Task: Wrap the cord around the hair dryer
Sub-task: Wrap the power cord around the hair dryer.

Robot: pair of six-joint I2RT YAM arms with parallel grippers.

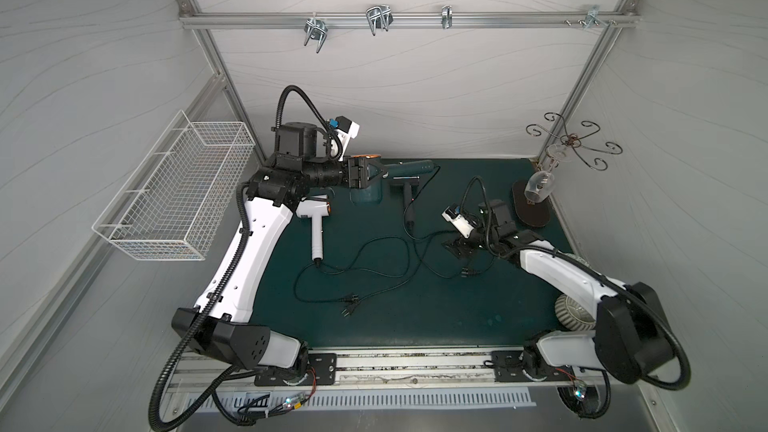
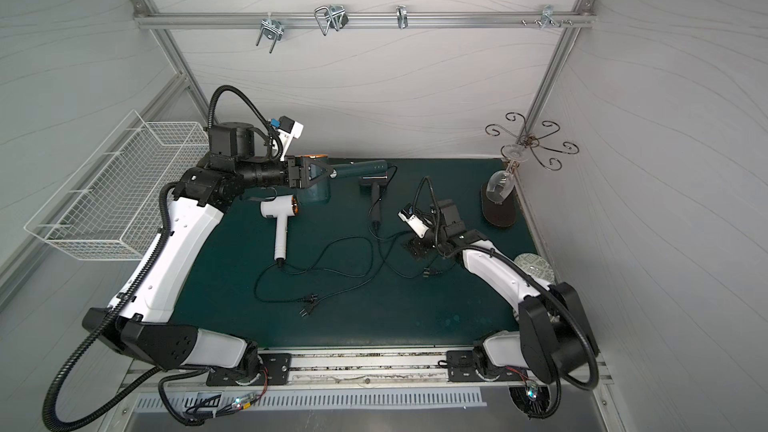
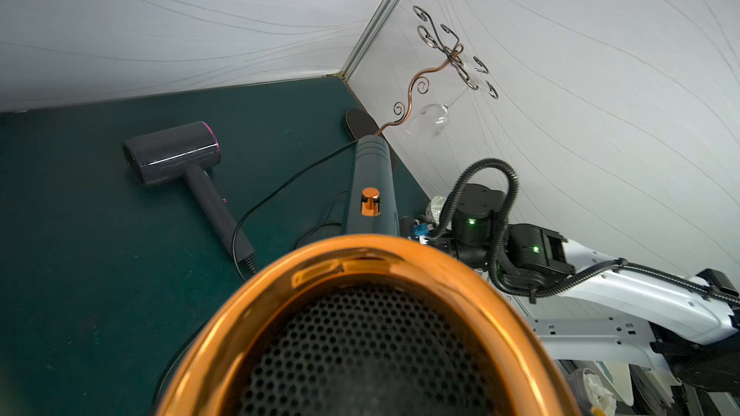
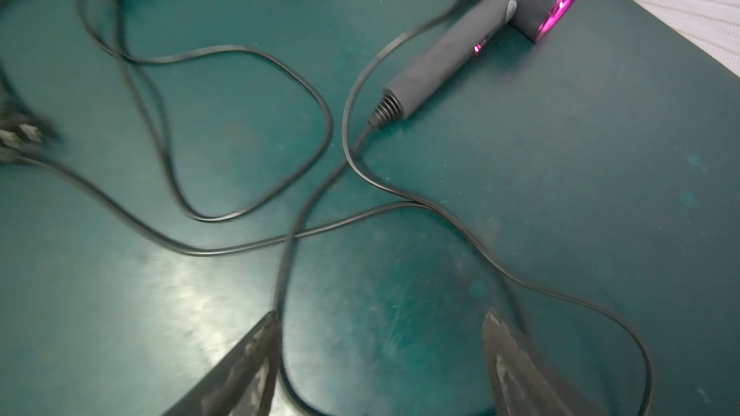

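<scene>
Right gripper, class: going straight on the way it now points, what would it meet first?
Probably the black cord lying between the fingertips of the open right gripper, then the green mat beneath it; depth is unclear in the wrist view.

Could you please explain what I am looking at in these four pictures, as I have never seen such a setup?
Two robot arms work over a green mat. Two pictures look down from overhead; the others come from a camera on each wrist. On the mat lie a white hair dryer, a dark grey hair dryer and their loose black cords. The left hand grips a teal hair dryer with a copper rim; the right hand is open, low over those cords.
</scene>
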